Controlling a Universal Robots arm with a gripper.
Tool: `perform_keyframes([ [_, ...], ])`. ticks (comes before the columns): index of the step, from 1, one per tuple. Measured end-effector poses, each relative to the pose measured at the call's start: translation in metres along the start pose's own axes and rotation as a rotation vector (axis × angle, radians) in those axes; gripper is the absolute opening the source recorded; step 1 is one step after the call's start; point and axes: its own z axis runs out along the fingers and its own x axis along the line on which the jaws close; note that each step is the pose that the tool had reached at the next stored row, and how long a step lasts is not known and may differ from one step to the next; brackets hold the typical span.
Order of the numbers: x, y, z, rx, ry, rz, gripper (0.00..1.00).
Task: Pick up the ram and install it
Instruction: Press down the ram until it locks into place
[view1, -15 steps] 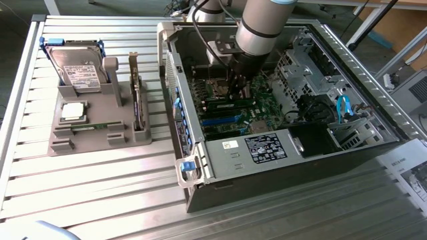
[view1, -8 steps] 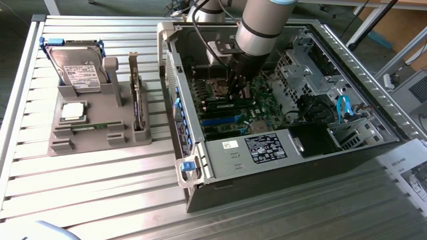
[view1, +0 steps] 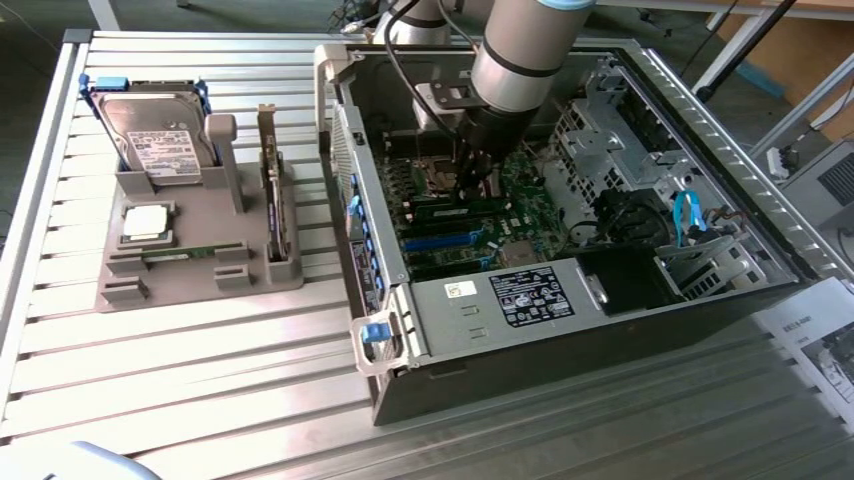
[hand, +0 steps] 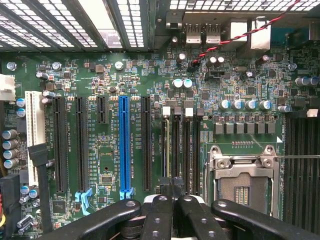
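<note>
One white label (view1: 533, 297), text unreadable

Arm (view1: 527, 50) enters from the top of the exterior view and points steeply downward, its silver-and-grey wrist section close to vertical. Below it sits a dark wrist block, then the gripper (view1: 470, 185), aimed straight down. In the wrist view the gripper (hand: 172, 192) shows as black linkage bars with round pivot pins, splayed outward on both sides. The two inner fingers (hand: 159, 215) stand upright and parallel, drawn together at the centre with no visible gap between the tips. Jaws fully closed.
</note>
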Motion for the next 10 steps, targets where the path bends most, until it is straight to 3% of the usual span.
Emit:
perform_keyframes([
  [10, -0.0002, 0.0000, -0.0054, 0.0000, 0.0000, 0.000, 0.10],
])
